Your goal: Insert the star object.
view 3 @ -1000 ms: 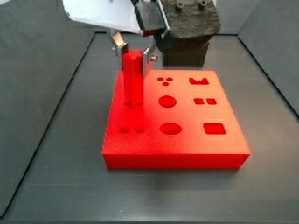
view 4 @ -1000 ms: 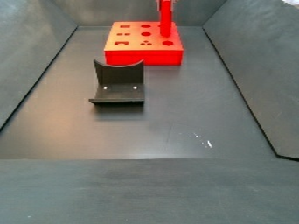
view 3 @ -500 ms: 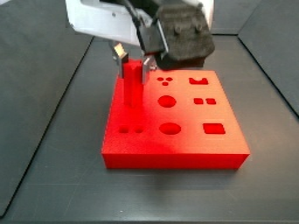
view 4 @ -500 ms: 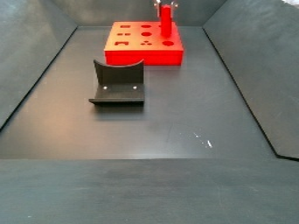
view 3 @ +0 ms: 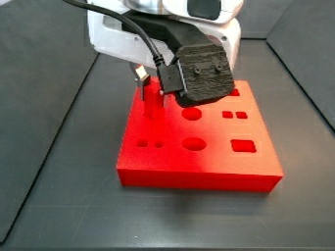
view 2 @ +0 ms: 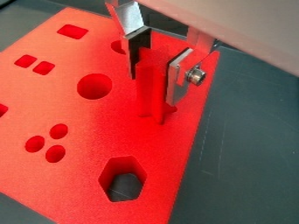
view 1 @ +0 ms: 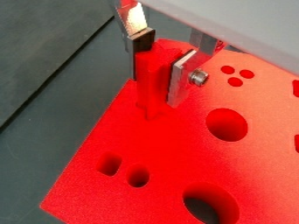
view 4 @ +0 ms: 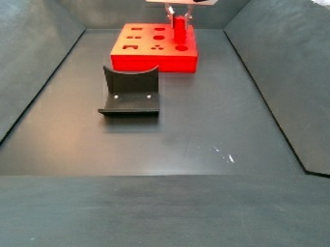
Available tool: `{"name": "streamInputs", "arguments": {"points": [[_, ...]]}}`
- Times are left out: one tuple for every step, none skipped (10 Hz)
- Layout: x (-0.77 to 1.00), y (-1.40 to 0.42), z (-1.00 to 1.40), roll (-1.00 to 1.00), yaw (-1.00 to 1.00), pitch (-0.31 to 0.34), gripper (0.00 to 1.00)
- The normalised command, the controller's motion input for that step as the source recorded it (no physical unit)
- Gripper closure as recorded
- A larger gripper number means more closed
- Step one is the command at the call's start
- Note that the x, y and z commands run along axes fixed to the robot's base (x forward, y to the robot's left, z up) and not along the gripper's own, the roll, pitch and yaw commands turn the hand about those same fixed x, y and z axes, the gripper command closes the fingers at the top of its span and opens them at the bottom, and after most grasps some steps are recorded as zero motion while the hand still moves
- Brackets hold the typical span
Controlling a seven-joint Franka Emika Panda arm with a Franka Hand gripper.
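The star object [view 1: 149, 87], a slim bright red peg, stands upright between my gripper's fingers. Its lower end meets the top of the flat red block [view 1: 152, 179] near one edge, and the hole under it is hidden. My gripper [view 1: 158, 66] is shut on the peg, with a dark pad on one side and a silver plate [view 1: 184, 74] on the other. The same grasp shows in another wrist view: gripper [view 2: 158, 70], peg [view 2: 149, 92], block [view 2: 117, 131]. In the side views the gripper [view 3: 152, 80] hangs low over the block [view 3: 197, 175], and the peg [view 4: 180, 35] rises from the block [view 4: 135, 61].
The block's top has several shaped holes, such as a round one [view 1: 228, 124] and a hexagonal one [view 2: 121, 179]. The dark fixture [view 4: 129, 92] stands on the floor in front of the block. Grey walls [view 4: 33, 87] enclose the dark floor [view 4: 180, 145].
My gripper has come down with the peg still in it. Less of the peg now shows above the block, and the hand sits closer to the block's top.
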Motion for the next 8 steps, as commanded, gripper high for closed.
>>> {"name": "streamInputs", "arguments": {"points": [[0.00,0.00,-1.00,0.00,-0.24,-0.087,1.00],[0.00,0.05,-0.83,-0.08,-0.20,-0.076,1.00],[0.00,0.22,-0.50,-0.32,-0.17,-0.069,1.00],[0.00,0.25,-0.54,-0.31,-0.18,-0.053,1.00],[-0.06,0.07,-0.78,-0.14,-0.13,-0.079,1.00],[-0.15,0.00,-0.79,-0.02,-0.06,-0.107,1.00],[0.00,0.00,0.00,-0.02,0.00,0.000,1.00],[0.00,0.00,0.00,0.00,0.00,0.000,1.00]]}}
